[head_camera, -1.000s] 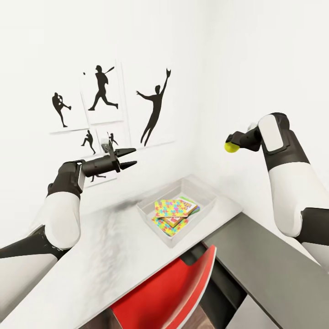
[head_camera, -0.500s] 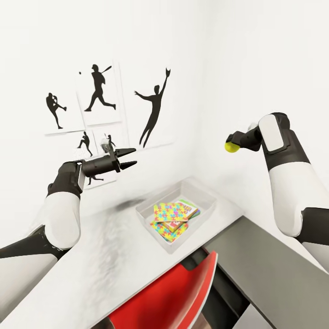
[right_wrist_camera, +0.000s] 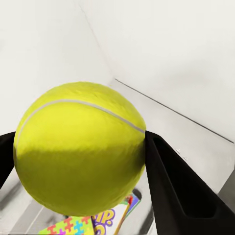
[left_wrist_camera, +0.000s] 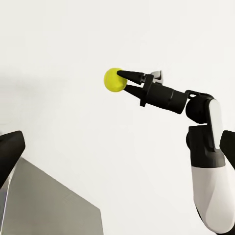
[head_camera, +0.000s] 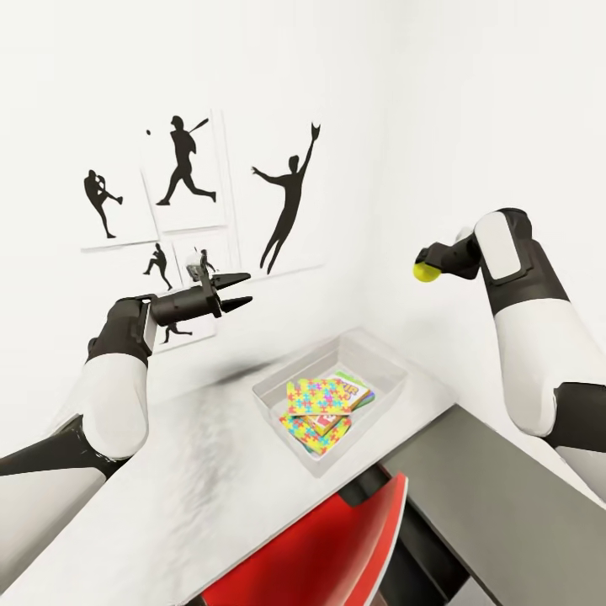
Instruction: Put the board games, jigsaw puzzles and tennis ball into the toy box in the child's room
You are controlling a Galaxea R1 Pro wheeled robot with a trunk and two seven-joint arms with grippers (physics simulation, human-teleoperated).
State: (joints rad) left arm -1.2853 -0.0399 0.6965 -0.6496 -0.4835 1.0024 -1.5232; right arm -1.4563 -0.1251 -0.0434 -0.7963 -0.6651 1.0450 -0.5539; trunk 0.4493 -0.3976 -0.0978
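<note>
Kid's bedroom: baseball silhouette prints [head_camera: 198, 189] on wall, puzzles in toy box [head_camera: 383, 353], desk w/ red chair [head_camera: 324, 547].

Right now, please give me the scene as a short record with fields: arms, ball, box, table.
right gripper: shut on ball, raised above table
left gripper: open, empty, raised above table
box: on table, holds puzzles atop game boxes
ball: not yet in box, up and right of it in head view

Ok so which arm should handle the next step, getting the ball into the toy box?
The right. Its gripper already clamps the tennis ball, raised above and beside the toy box. The left gripper is open, holding nothing.
</note>
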